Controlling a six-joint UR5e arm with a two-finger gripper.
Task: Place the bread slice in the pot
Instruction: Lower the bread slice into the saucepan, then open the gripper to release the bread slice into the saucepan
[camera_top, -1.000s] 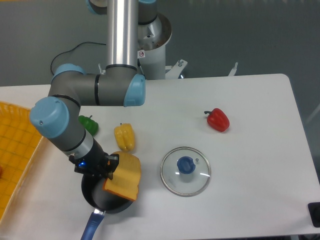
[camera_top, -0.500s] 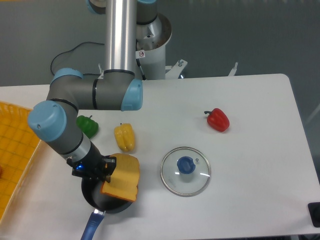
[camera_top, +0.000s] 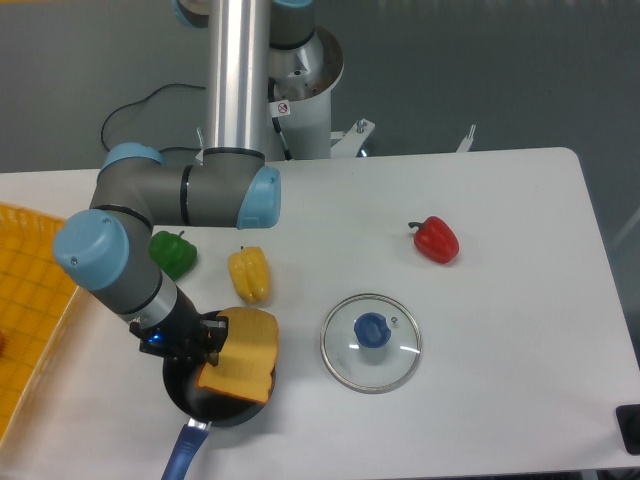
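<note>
The bread slice (camera_top: 243, 355), yellow-orange with a darker crust edge, hangs tilted over the right part of the pot (camera_top: 200, 400). The pot is a black saucepan at the table's front left, its blue handle (camera_top: 182, 455) pointing toward the front edge. My gripper (camera_top: 212, 345) is shut on the slice's left edge, directly above the pot; its fingers are mostly hidden by the wrist and the slice. I cannot tell whether the slice touches the pot's rim.
A yellow bell pepper (camera_top: 249, 273) and a green pepper (camera_top: 173, 252) lie just behind the pot. A glass lid with a blue knob (camera_top: 371, 341) lies to the right, and a red pepper (camera_top: 436, 240) farther right. A yellow tray (camera_top: 30, 300) sits at the left edge.
The gripper and the bread slice have shifted slightly left and toward the front, farther over the pot. The arm's elbow has swung a little left, uncovering more of the green pepper.
</note>
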